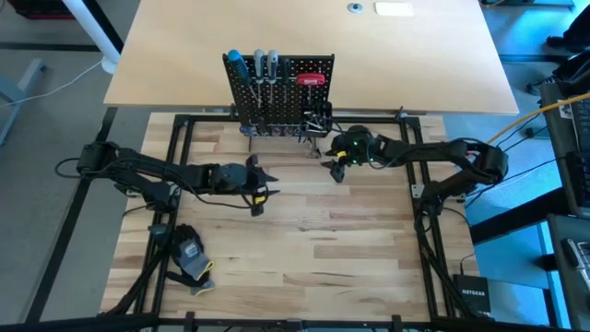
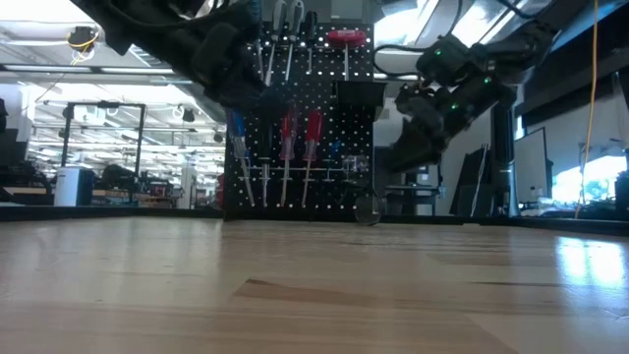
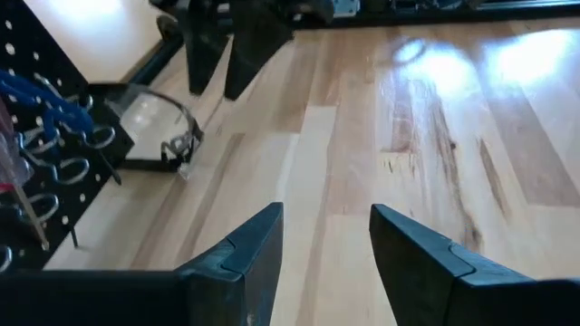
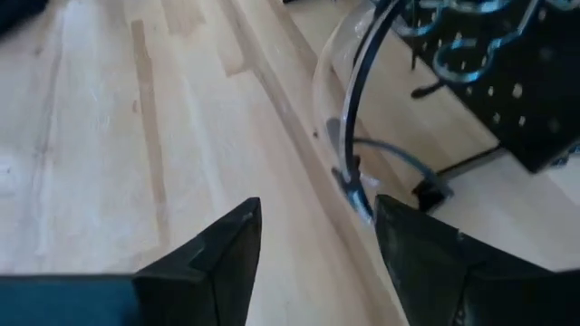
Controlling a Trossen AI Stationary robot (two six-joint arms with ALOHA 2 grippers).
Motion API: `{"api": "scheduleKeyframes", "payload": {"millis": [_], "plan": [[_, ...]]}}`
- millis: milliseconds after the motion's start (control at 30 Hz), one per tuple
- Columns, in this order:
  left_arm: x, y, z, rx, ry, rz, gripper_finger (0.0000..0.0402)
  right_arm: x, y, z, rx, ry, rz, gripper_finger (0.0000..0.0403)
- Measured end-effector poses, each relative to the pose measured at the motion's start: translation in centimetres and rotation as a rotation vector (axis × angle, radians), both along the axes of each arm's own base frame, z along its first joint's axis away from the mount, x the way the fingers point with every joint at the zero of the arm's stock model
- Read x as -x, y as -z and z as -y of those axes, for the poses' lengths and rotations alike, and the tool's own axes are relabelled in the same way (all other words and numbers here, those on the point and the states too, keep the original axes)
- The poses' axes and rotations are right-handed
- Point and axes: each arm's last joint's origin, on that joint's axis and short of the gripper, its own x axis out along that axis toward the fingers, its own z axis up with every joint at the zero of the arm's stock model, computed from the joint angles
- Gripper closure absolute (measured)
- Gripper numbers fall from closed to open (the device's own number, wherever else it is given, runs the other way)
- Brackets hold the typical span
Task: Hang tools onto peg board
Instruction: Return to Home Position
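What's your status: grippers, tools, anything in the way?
Left gripper open, empty, over table. Right gripper open, empty, beside peg board. Tools hung on board; goggles at its foot. Glove lies well apart.

Glossy wood table [image 1: 350,249] — metal peg board [image 1: 291,103]

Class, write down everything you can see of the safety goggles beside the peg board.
The safety goggles have a clear, plastic-looking curved lens and a thin black frame with side arms. They sit low at the foot of the peg board, at the end nearer the right arm; whether they hang or rest on the table is unclear. The right tool, open, is close, not touching.
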Motion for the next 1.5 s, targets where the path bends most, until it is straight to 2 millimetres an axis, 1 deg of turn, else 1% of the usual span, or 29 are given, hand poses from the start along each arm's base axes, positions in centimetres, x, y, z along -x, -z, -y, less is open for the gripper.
{"api": "scheduleKeyframes", "payload": {"millis": [133, 233, 367, 467, 600, 667, 800, 900, 1033, 1133, 1233, 1400, 1500], "plan": [[0.7, 0.1, 0.3, 0.014, 0.003, -0.061, 0.0245, 0.6, -0.5, -0.4, -0.037, -0.009, -0.019, 0.0187], [1.7, -0.3, 0.7, 0.017, 0.018, -0.107, 0.0245, 0.8, -1.5, -1.4, -0.019, -0.030, -0.005, 0.0187], [3.5, -1.1, 1.2, 0.062, 0.007, -0.147, 0.0245, 1.0, -2.8, -2.8, 0.031, -0.041, 0.013, 0.0187], [5.3, -1.1, 1.8, 0.144, 0.025, -0.262, 0.0245, 0.8, -3.2, -4.1, 0.030, -0.077, 0.029, 0.0187], [7.7, 0.1, 3.0, 0.351, 0.104, -0.513, 0.0245, 0.2, -3.1, -6.3, 0.017, -0.149, 0.028, 0.0188], [8.7, 0.8, 3.7, 0.423, 0.125, -0.651, 0.0245, -0.1, -3.1, -7.3, 0.034, -0.150, 0.019, 0.0188], [9.6, 2.2, 5.8, 0.536, 0.150, -0.841, 0.0245, -0.4, -3.1, -9.5, 0.040, -0.133, 0.016, 0.0188], [10.2, 3.6, 7.5, 0.576, 0.159, -0.945, 0.0245, -0.5, -3.0, -11.3, 0.018, -0.153, 0.015, 0.0188], [11.5, 5.9, 8.6, 0.579, 0.118, -1.050, 0.0245, -0.4, -3.0, -13.4, 0.001, -0.172, 0.015, 0.0188], [12.1, 7.4, 8.6, 0.586, 0.104, -1.042, 0.0245, -0.3, -3.0, -14.4, 0.014, -0.170, 0.014, 0.0188], [12.5, 8.2, 8.0, 0.568, 0.089, -1.040, 0.0245, -0.3, -3.0, -14.8, 0.043, -0.153, 0.013, 0.0188], [12.5, 8.4, 6.6, 0.524, 0.094, -1.061, 0.0245, -0.3, -3.1, -14.9, 0.056, -0.126, 0.021, 0.0188], [12.4, 8.3, 6.0, 0.510, 0.055, -1.050, 0.0245, -0.3, -3.1, -14.9, 0.041, -0.114, 0.028, 0.0188]]}}
